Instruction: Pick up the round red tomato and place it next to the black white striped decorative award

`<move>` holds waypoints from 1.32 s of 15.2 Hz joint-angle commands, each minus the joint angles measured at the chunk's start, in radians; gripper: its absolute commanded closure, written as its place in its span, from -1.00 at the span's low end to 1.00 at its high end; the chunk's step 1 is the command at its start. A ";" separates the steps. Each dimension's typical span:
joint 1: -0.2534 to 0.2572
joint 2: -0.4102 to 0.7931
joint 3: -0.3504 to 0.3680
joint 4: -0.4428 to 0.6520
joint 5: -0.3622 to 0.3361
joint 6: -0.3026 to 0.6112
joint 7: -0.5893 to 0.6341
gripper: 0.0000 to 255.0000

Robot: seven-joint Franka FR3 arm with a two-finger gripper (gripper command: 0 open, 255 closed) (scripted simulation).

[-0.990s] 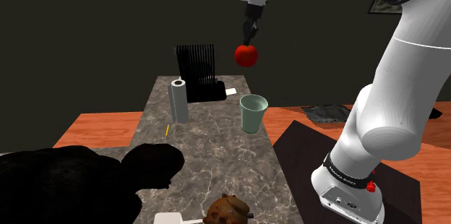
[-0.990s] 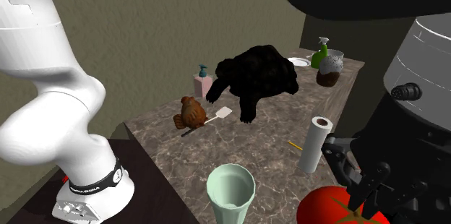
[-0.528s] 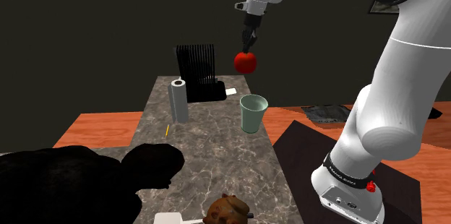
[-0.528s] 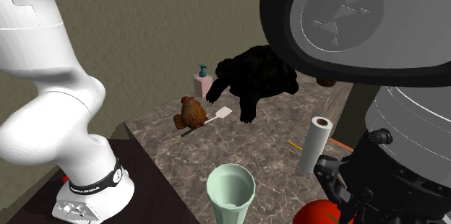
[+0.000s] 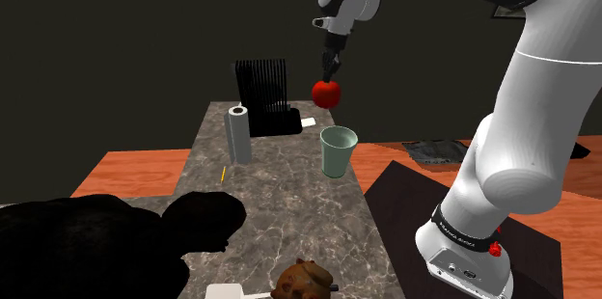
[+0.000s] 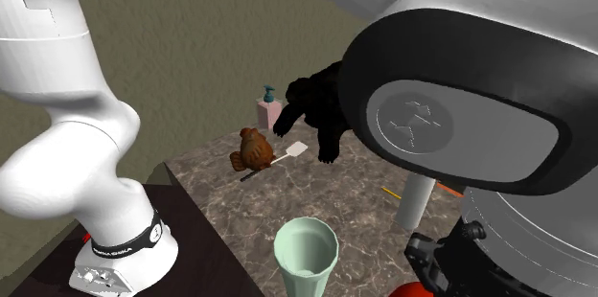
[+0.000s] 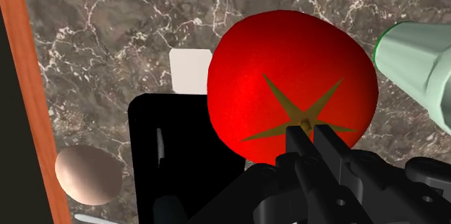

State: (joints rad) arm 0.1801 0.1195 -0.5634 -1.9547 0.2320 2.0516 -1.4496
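Note:
The round red tomato (image 5: 326,93) with a green star-shaped stem hangs in the air above the far end of the marble counter (image 5: 280,191). My gripper (image 5: 331,66) is shut on its stem from above. In the wrist view the tomato (image 7: 293,85) is clasped at the stem by the gripper (image 7: 307,130). The decorative award (image 5: 262,95) is a black ribbed upright on a black base, standing at the counter's far end, to the shoulder view's left of the tomato and below it. Through the wrist camera the award (image 7: 170,150) lies just beside the tomato.
A pale green cup (image 5: 338,150) stands off to one side of the tomato, nearer the stand. A paper roll (image 5: 238,133) stands close to the award. A large black animal figure (image 5: 106,249), a brown figure (image 5: 304,280) and a white spatula (image 5: 232,291) occupy the near end.
The gripper has come down with the tomato over the past second, drawing closer to the counter's far end and the award. Nothing on the counter has moved.

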 commanded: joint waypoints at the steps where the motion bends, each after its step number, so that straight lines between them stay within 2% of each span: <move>1: -0.002 0.011 0.001 -0.012 0.009 0.021 -0.009 1.00; 20: -0.027 0.152 0.035 -0.113 0.137 0.228 -0.116 1.00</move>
State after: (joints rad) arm 0.1556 0.2595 -0.5325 -2.0650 0.3581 2.2674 -1.5576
